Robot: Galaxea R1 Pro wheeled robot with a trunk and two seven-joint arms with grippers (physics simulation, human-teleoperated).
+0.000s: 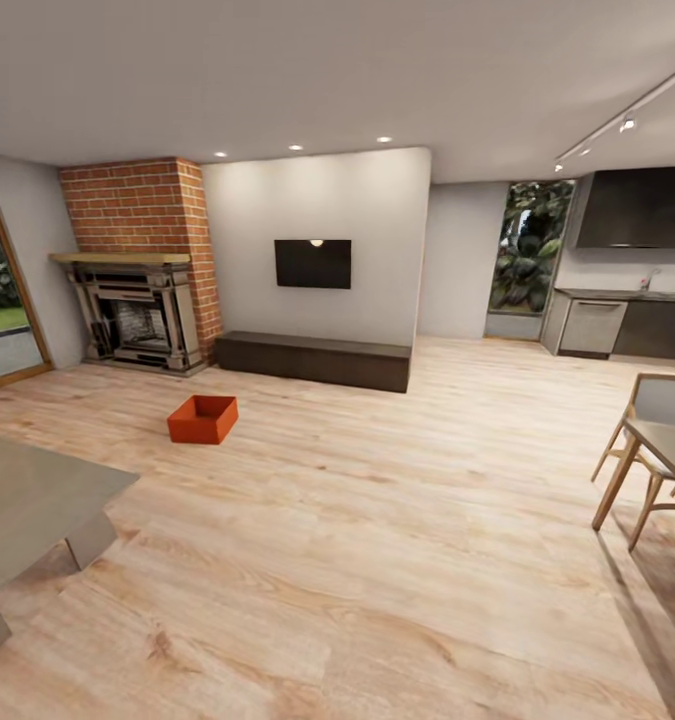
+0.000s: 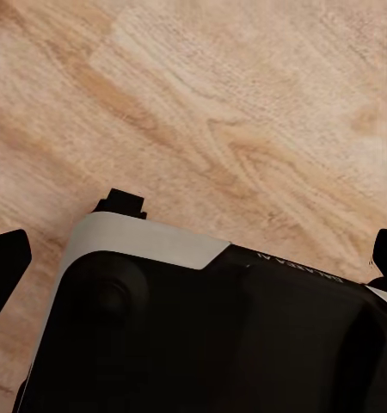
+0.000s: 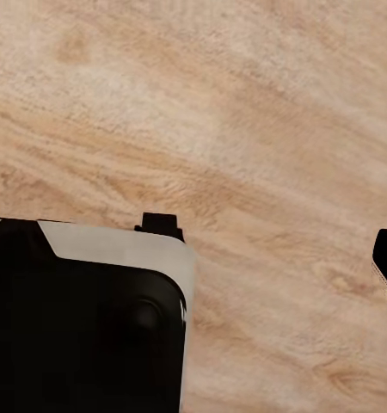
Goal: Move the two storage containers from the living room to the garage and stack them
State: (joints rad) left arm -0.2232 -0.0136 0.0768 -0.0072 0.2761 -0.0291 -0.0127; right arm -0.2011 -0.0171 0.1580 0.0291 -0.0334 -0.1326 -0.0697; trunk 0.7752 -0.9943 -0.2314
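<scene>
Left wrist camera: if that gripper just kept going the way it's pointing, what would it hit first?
Most likely the wood plank floor, which lies straight ahead with nothing in between. The robot's own dark base sits below the line; depth is unclear.

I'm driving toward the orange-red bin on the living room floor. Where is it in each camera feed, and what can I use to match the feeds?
Head view: the storage container sits on the wood plank floor, left of centre, in front of the brick fireplace.
Left wrist view: not in it; planks and dark robot body.
Right wrist view: not in it; planks and dark robot body.
Shared landmark: the light wood plank floor.
</scene>
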